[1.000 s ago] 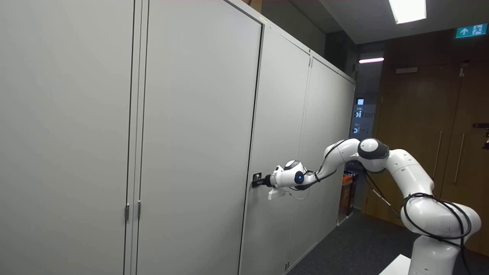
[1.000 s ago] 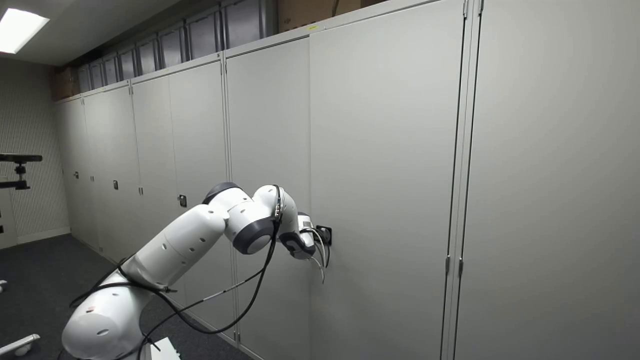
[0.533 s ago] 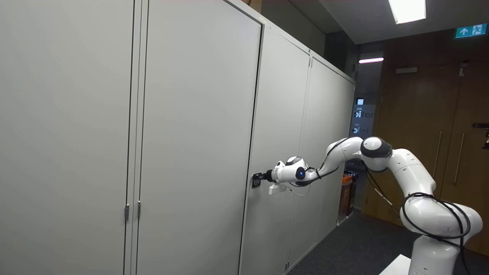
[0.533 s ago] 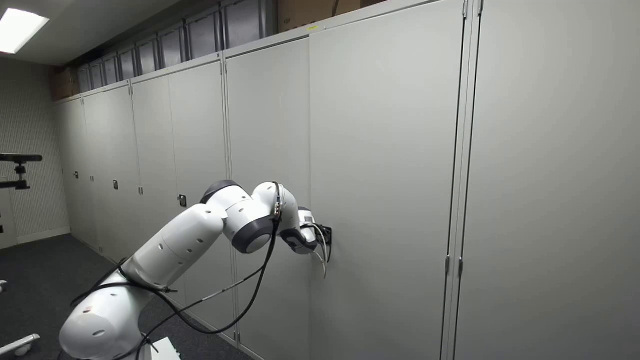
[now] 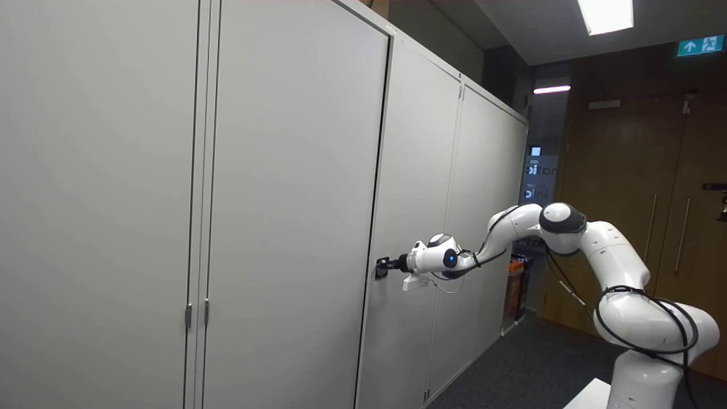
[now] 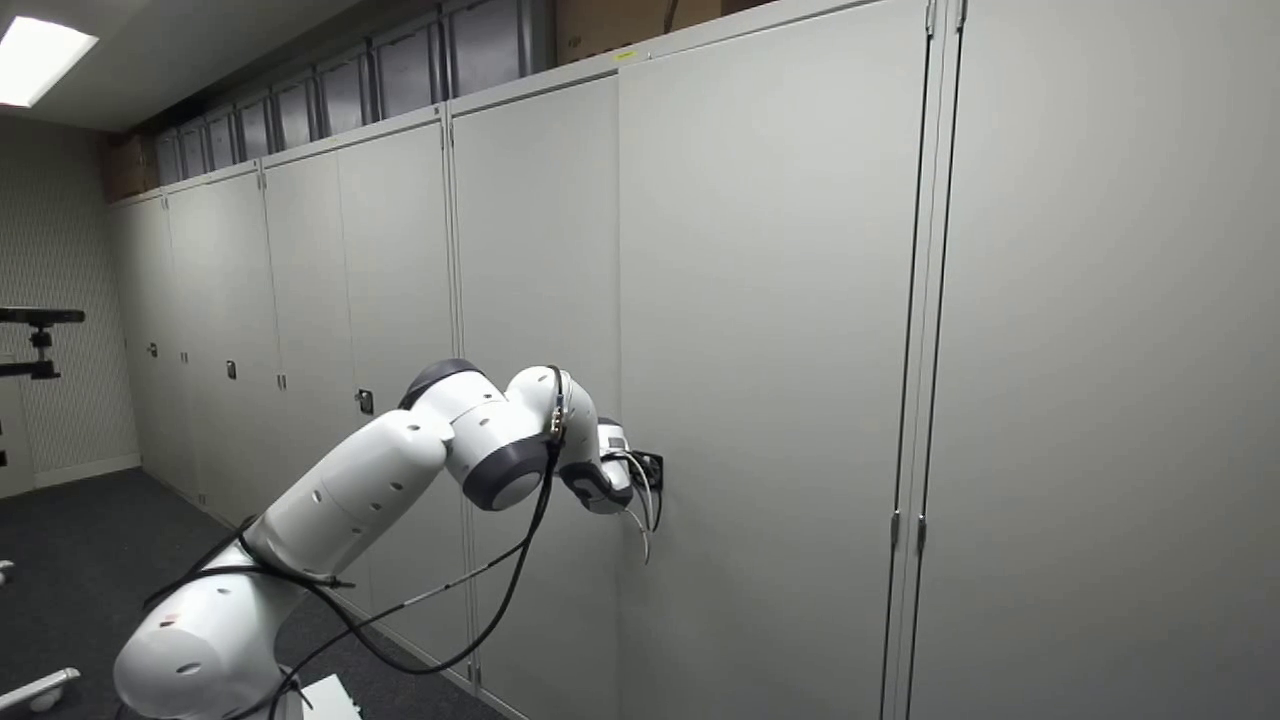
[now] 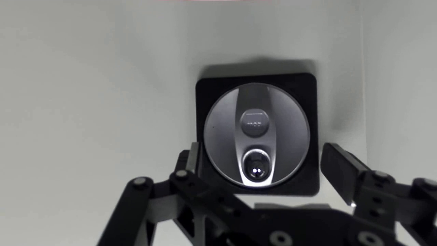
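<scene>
A round silver knob (image 7: pixel 290 136) with a recessed middle strip and a dark lock sits on a square black plate (image 7: pixel 257 79), fixed to a pale grey cabinet door (image 7: pixel 102 102). My gripper (image 7: pixel 263 159) stands wide open in the wrist view. One finger overlaps the plate's left edge and the opposite finger lies just beyond its right edge. Nothing is gripped; whether a finger touches the plate I cannot tell. In an exterior view the gripper (image 5: pixel 391 264) points at the upper part of the black plate (image 5: pixel 381 274). In an exterior view the wrist mostly hides the gripper near the plate (image 6: pixel 656 472).
Tall grey cabinets (image 6: pixel 770 300) form a long wall, with a door seam (image 7: pixel 364 85) just left of the knob. Grey crates (image 6: pixel 405 75) line the cabinet tops. Cables hang along the arm (image 6: pixel 330 500). A brown bin (image 5: pixel 513 292) stands beyond the arm.
The gripper has risen from the lower part of the plate and drawn slightly back from the door. The elbow has shifted a little backward. The cabinet door looks unmoved.
</scene>
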